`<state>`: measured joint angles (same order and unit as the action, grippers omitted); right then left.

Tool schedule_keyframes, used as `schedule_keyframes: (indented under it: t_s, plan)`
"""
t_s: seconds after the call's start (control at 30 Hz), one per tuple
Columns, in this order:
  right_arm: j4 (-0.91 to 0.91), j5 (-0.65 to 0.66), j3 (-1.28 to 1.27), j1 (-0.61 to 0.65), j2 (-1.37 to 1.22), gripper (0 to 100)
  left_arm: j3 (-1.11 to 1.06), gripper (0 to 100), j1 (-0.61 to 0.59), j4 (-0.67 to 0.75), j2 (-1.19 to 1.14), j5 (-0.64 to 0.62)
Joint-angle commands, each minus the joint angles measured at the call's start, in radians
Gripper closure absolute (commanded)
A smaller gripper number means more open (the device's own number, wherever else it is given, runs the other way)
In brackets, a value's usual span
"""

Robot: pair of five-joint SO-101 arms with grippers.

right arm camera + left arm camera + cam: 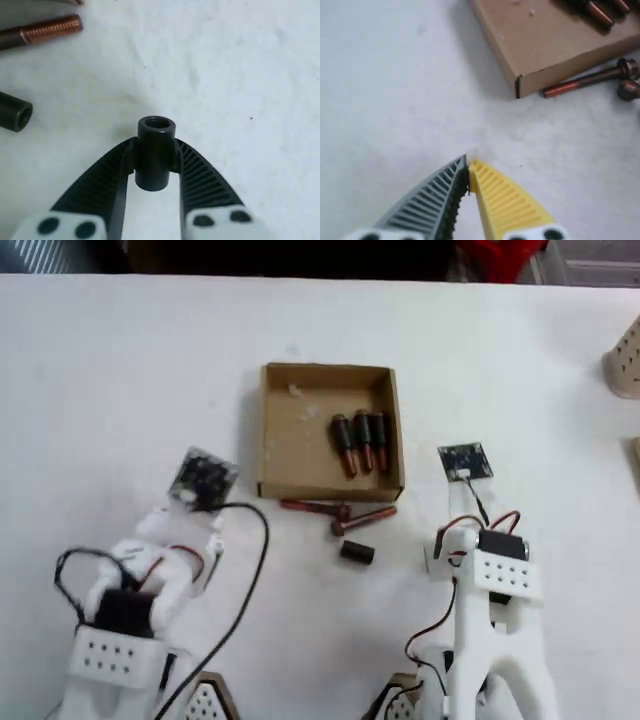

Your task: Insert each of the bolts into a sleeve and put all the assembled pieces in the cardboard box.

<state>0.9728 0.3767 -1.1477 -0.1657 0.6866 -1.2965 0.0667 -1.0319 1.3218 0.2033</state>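
Surface: white table (120, 390), matte, a little scuffed. The clock is centred on the cardboard box (300, 440), with 12 at the far edge as seen from the high view. The box sits open-topped mid-table. Three assembled pieces (360, 443) lie side by side against its 3 o'clock wall. At 6 o'clock, just beside the box's front wall, two copper-coloured bolts (315, 507) lie on the table with their heads close together. Farther out at 6 o'clock, a black loose sleeve (356, 551) lies on its side, apart from the bolts. The left arm (140, 590) stands at 7 to 8 o'clock. The left gripper (468, 162) has one grey and one yellow finger pressed tip to tip with nothing between them, and it sits low over bare table near the box's corner. The right arm (490, 580) stands at 4 to 5 o'clock. The right gripper (155, 144) is clamped around a second black sleeve, the held sleeve (156, 129). That sleeve is upright between the ribbed fingers, bore facing the wrist camera, near the loose sleeve. Room: a dark strip (250, 255) runs past the far table edge. A red object (500, 255) sits at 1 o'clock. A perforated beige block (625, 360) stands at 3 o'clock, at the table's edge.
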Motion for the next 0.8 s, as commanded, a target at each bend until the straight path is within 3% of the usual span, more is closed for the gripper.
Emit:
schedule_keyframes:
  t_s: [0.0, 0.23, 0.4, 0.77]
  plan:
    - [-0.073, 0.043, -0.029, -0.076, 0.025, 98.1, 0.172, 98, 0.147, 0.026, -0.26, -0.003]
    - [-0.163, 0.043, -0.081, -0.193, 0.025, 98.1, 0.25, 90, 0.392, 0.091, -0.516, 0.112]
    - [-0.165, 0.043, -0.083, -0.194, 0.025, 98.1, 0.295, 87, 0.516, 0.091, -0.641, 0.318]
    - [-0.173, 0.11, -0.087, -0.189, 0.025, 98.1, 0.64, 87, 0.549, 0.091, -1.058, 0.577]
